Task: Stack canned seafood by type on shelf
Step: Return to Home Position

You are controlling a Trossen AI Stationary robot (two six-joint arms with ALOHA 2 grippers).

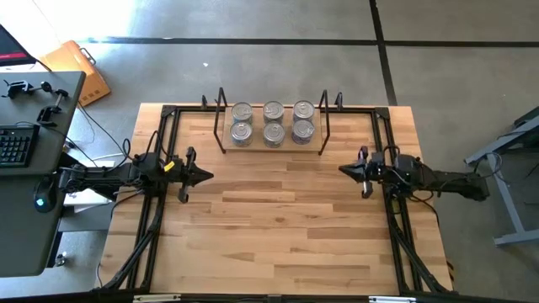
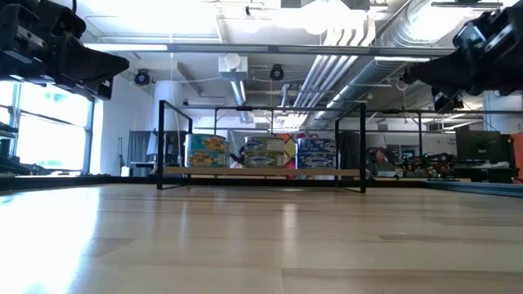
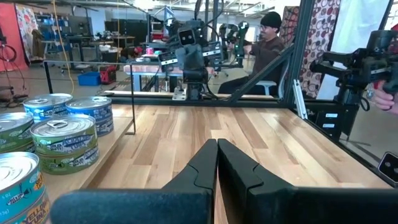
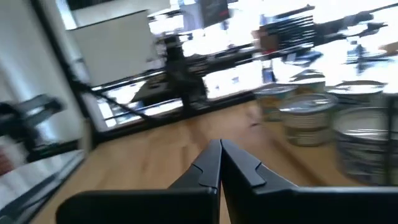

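Observation:
The canned seafood (image 1: 272,123) stands on the shelf (image 1: 271,148) at the table's far middle, silver-topped tins in short stacks, two rows of three from above; the stacks (image 2: 263,153) rest on the wooden board (image 2: 261,172). Tins (image 3: 65,142) show in the left wrist view and tins (image 4: 323,118) in the right wrist view. My left gripper (image 1: 210,176) hovers at the table's left, shut and empty, pointing level toward the right. My right gripper (image 1: 341,169) hovers at the table's right, shut and empty, pointing toward the left. Both fingertip pairs (image 3: 217,144) (image 4: 221,145) are closed together.
Black frame rails (image 1: 160,210) (image 1: 396,227) run along the table's left and right sides. A desk with a keyboard (image 1: 17,143) stands left of the table. A person (image 3: 264,46) sits in the room beyond the table. Bare wood (image 1: 278,227) lies between the arms and the near edge.

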